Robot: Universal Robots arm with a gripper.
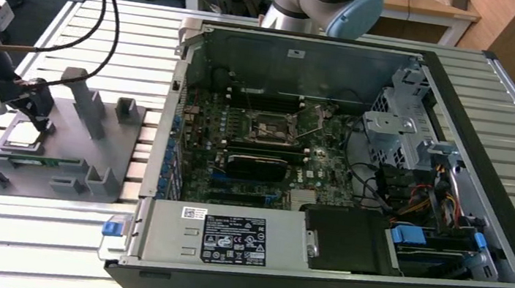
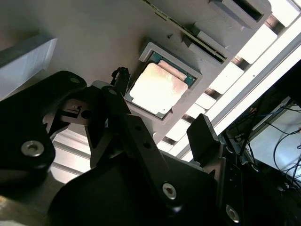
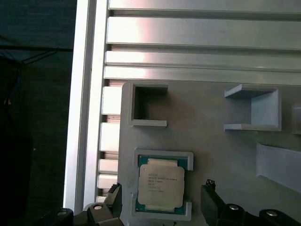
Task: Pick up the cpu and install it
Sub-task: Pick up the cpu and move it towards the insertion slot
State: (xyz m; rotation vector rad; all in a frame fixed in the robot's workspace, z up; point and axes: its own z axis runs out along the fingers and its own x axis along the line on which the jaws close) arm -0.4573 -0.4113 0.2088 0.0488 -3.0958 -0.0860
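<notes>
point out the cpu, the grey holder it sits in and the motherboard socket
cpu (image 3: pixel 160 185), first wrist view, middle of its metal top
grey holder (image 3: pixel 202 141), first wrist view, bare flat face
motherboard socket (image 1: pixel 268 126), exterior view, middle of the socket

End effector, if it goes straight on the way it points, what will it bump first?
Most likely the cpu, lying in its grey holder right under the open end effector; how far off is unclear.
</notes>
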